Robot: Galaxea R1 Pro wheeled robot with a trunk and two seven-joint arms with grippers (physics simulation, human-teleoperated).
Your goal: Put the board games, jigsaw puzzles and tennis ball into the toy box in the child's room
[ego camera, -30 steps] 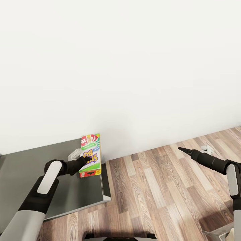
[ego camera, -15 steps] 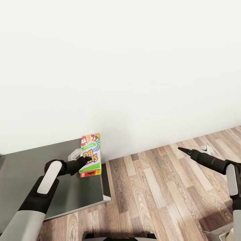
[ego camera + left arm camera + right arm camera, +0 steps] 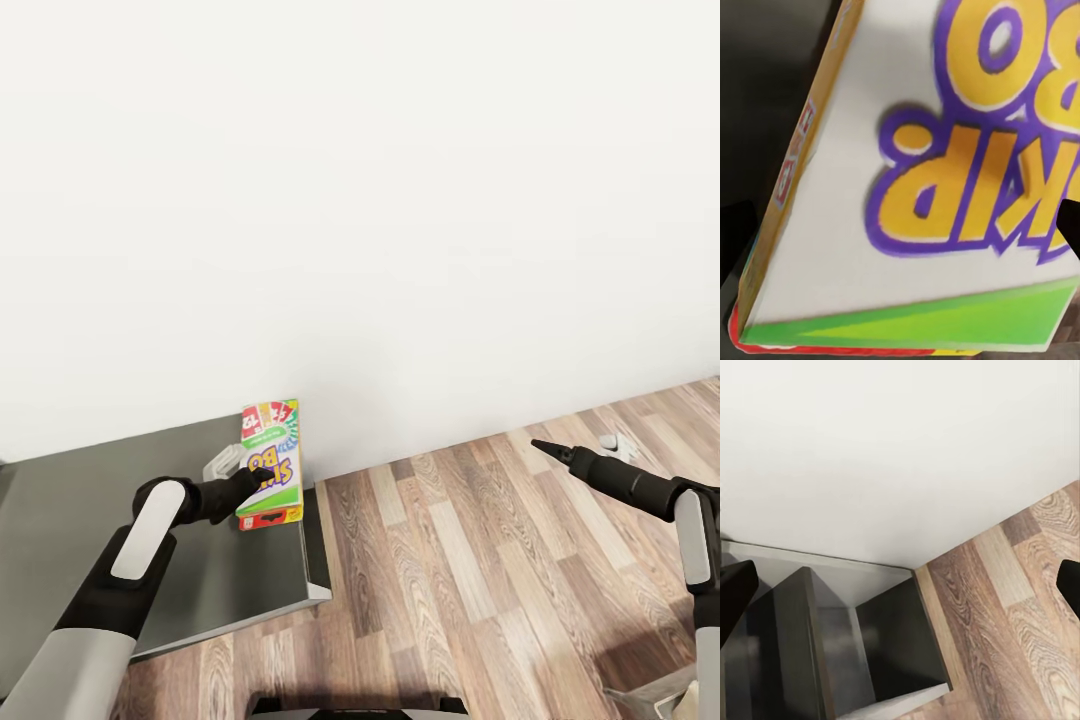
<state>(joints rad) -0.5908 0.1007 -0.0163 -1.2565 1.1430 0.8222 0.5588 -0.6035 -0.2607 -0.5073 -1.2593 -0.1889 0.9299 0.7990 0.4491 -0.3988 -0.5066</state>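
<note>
Left hand [image 3: 262, 481] pinching the long Skip-Bo game box [image 3: 270, 462] above the dark counter [image 3: 60, 520] by the wall, long axis pointing away from the robot; right hand [image 3: 537, 445], open, hangs well apart over the wooden floor [image 3: 450, 580].

wall [image 3: 400, 180]: plain white | floor [image 3: 470, 580]: wood planks | light: even

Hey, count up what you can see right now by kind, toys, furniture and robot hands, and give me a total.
Board games: 1, the Skip-Bo box, held in the left hand.
Tables: 1, the dark-grey table.
Robot hands: 2, left, and right hand over the wood floor.
Total: 4.
</note>
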